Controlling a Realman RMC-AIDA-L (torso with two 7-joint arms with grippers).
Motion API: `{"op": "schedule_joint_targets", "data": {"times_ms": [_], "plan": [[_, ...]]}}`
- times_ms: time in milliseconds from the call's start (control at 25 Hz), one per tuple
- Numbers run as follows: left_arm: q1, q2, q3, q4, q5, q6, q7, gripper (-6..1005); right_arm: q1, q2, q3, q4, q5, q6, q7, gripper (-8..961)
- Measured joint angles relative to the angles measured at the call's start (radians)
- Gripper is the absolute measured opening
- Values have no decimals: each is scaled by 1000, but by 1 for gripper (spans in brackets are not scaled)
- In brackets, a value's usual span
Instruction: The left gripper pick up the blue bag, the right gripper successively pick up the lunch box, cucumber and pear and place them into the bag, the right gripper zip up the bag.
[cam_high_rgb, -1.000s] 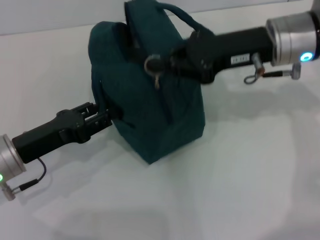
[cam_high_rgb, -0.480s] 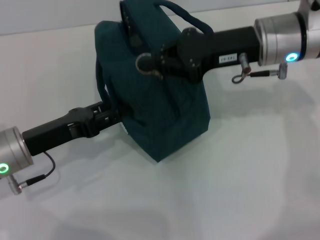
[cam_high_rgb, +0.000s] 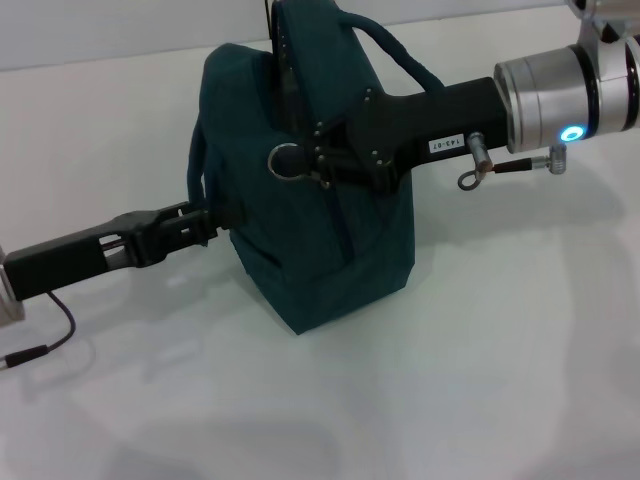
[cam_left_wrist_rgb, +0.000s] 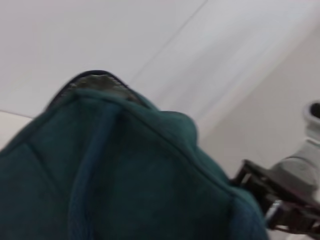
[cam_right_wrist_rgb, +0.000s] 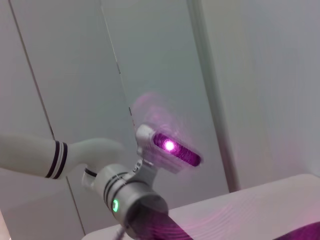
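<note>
The blue bag (cam_high_rgb: 310, 210) stands in the middle of the white table, its handle (cam_high_rgb: 395, 55) arching over the top. My left gripper (cam_high_rgb: 203, 222) comes in from the left and is part open at the bag's left side by the strap. My right gripper (cam_high_rgb: 300, 160) reaches in from the right and is shut on the bag's top, by the zip line. In the left wrist view the bag's fabric (cam_left_wrist_rgb: 125, 175) fills the lower left of the picture, with the zip's end (cam_left_wrist_rgb: 95, 82) at its top. The lunch box, cucumber and pear are out of view.
The white table (cam_high_rgb: 480, 360) stretches around the bag, and its far edge meets a wall. A cable (cam_high_rgb: 510, 165) hangs under my right wrist. The right wrist view shows wall panels, my left arm with its lit wrist camera, and the table's edge.
My right gripper has come down a little at the bag's top. The bag has stood up straighter and shifted slightly. My left arm has risen a little, still at the bag's side.
</note>
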Motion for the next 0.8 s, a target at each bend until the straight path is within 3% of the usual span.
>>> {"op": "schedule_joint_targets", "data": {"times_ms": [360,600,800], "plan": [[8,-23,1,-10,21,30,-45,546,21,1,-1,1,-14,2,-20,37],[8,-25,19,-26,21,3,-45,544,15,1,-1,2,-14,1,-31,39],[52,-13,-17,118,9,-8,-64,543,1,-3,2,7,-14,-10,-33,41]]}}
